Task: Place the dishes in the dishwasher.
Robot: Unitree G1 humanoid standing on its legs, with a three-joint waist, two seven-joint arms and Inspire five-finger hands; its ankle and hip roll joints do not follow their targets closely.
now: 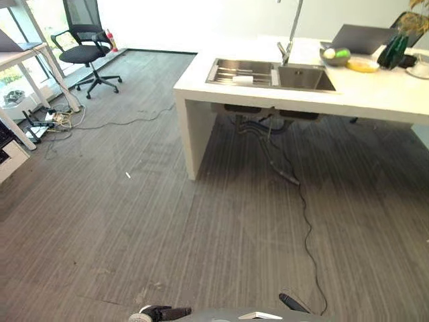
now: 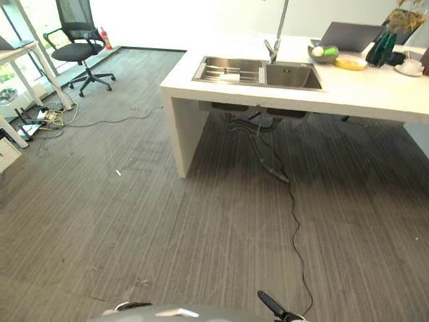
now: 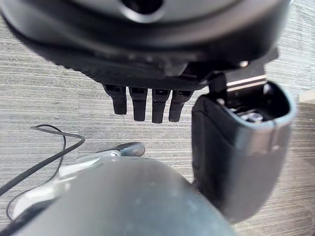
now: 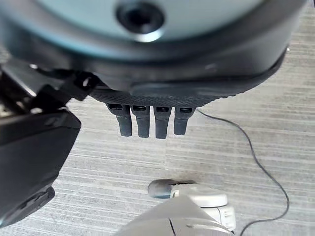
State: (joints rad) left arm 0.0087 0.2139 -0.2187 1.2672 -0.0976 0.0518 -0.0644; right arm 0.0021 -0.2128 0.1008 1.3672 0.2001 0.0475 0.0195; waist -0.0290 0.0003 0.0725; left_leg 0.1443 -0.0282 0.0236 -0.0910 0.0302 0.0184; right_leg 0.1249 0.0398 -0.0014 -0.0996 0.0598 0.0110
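grey carpeted floor [image 1: 134, 221] spreads across most of the head views. beyond it stands a long white surface [image 1: 375, 94], open underneath. a steel two-basin sink [image 1: 305, 79] is set into its left end, and a tall faucet [image 1: 289, 37] rises behind the divider. a black office chair [image 1: 87, 50] sits far off to the left by the windows. on the surface, right of the sink, a grey laptop [image 1: 362, 39] sits at the back. in front of it a grey bowl [image 1: 335, 56] holds pale and green fruit, and a yellow plate [image 1: 362, 65] lies just beside the bowl. further right are a dark green bottle [image 1: 394, 50] and, at the right edge, a white cup on a saucer [image 1: 421, 68]. a small white item [image 1: 242, 80] rests on the rack in the sink's left basin; what it is i cannot tell. the left hand [image 3: 147, 73] hangs over the carpet, fingers [image 3: 140, 103] straight and loose, grasping nothing. the right hand [image 4: 162, 93] hangs the same way, fingers [image 4: 147, 120] straight and empty, well apart from the dishes.
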